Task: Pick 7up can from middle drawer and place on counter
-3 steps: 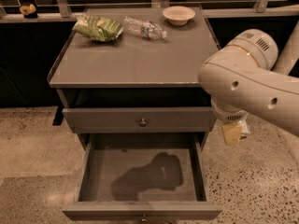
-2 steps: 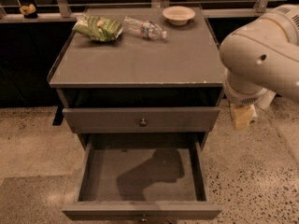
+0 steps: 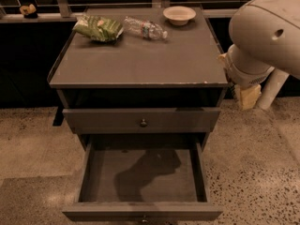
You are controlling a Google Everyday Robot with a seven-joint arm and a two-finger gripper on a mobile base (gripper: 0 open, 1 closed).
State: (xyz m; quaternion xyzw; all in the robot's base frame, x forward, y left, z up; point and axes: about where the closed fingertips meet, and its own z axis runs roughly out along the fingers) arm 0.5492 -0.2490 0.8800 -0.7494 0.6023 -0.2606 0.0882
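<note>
The middle drawer is pulled fully open at the bottom of the cabinet. Its floor shows only a dark shadow, and no 7up can is in view anywhere. The counter is the flat grey top above it. My arm's large white segments fill the right edge of the camera view. Of my gripper, only a pale block-like part shows below the arm, just right of the counter's front right corner and at the height of the cabinet top. Whatever it may hold is hidden.
A green snack bag, a clear water bottle and a pale bowl lie along the counter's back edge. The upper drawer is shut. A railing and ledge run behind. Speckled floor surrounds the cabinet.
My arm has swung up and to the right, from in front of the cabinet's right side to beside the counter's right edge. The drawers and counter items have not moved.
</note>
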